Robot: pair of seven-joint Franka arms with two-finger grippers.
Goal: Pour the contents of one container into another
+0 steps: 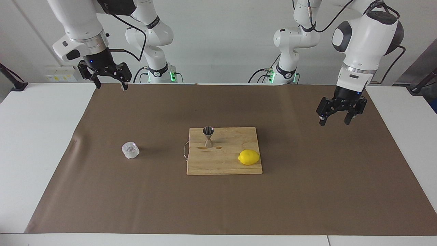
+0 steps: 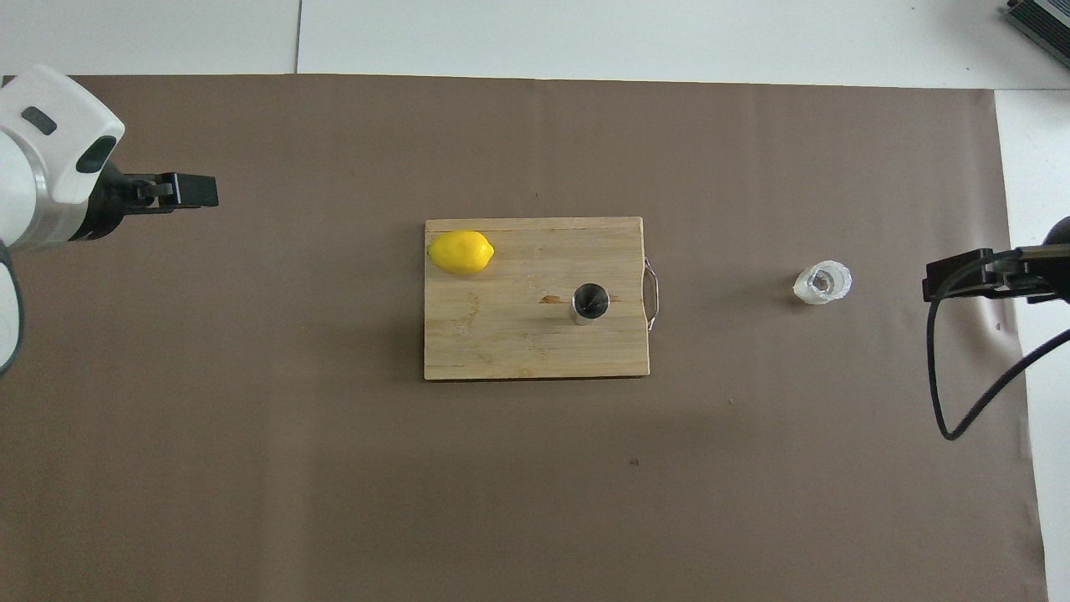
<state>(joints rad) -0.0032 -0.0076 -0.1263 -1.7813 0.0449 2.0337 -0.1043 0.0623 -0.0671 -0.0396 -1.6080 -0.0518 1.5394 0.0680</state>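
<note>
Pour not yet begun. Crinkled clear cup [image 1: 130, 150] stands toward the surface's right-arm end; steel jigger [image 1: 208, 136] upright on cutting board [image 1: 223, 164]. Both grippers, left gripper [image 1: 339, 115] and right gripper [image 1: 108, 79], are raised, fingers apart, nothing held. Next: cup to be grasped.

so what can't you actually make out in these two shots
- Clear cup: whether it holds any liquid; too small in both views.
- Jigger: its inside is dark in the overhead view.
- Right gripper: cut off by the overhead view's edge; only its tip shows.
</note>
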